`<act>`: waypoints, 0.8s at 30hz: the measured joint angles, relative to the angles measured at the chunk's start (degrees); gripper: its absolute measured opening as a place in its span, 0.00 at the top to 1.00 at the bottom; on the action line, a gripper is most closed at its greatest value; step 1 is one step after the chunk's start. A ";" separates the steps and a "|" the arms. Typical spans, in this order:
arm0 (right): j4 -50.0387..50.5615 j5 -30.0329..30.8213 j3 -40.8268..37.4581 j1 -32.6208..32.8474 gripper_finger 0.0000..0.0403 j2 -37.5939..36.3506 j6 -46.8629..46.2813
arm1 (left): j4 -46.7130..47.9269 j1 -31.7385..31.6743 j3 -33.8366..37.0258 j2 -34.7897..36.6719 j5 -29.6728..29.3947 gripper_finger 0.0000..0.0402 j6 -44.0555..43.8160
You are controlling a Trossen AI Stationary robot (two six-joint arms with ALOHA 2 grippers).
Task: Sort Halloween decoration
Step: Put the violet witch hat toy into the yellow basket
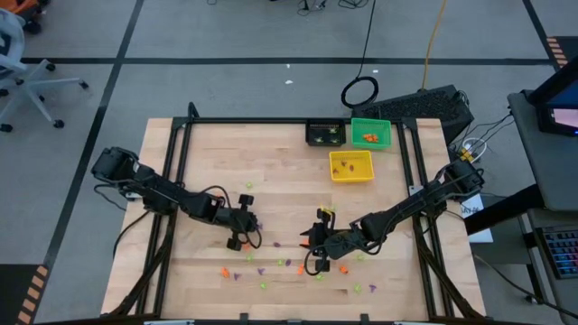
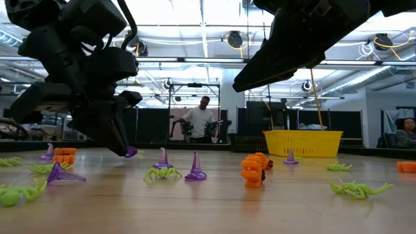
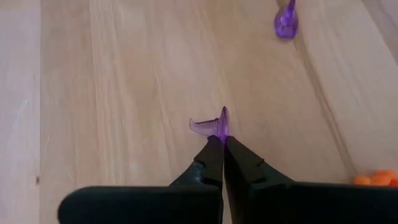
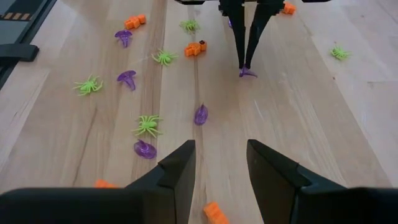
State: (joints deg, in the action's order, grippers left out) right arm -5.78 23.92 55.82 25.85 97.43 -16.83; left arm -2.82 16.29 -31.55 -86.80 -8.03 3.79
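My left gripper [image 3: 222, 142] is pinched shut on a small purple hat [image 3: 214, 124], caught by its brim edge so the thin plastic cannot slip, just clear of the wooden table [image 3: 124, 93]. Another purple trinket [image 3: 285, 22] lies well beyond the hat. My right gripper [image 4: 221, 163] hangs near the hat, fingers apart and empty, over spiders [image 4: 147, 124] and orange pieces [image 4: 195, 48] not yet sorted. The yellow bin [image 1: 351, 166] sits far off.

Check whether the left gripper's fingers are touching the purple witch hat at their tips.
Touching. In the left wrist view the left gripper is shut, its fingertips pinching the purple witch hat by its brim, with no gap visible between them.
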 joint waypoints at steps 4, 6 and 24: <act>0.00 0.02 0.01 0.00 0.67 0.00 0.01 | -0.18 0.00 0.00 0.00 0.06 1.00 0.02; -0.01 0.08 0.01 0.00 0.67 0.00 0.00 | -0.19 0.00 0.00 0.00 0.06 1.00 0.00; -15.07 -0.04 0.05 -2.00 0.67 7.02 5.29 | -1.42 1.46 0.00 0.00 0.63 1.00 1.11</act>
State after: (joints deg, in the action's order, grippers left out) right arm -20.85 23.88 55.88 23.85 104.44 -11.55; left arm -4.24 17.75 -31.55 -86.80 -7.40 4.90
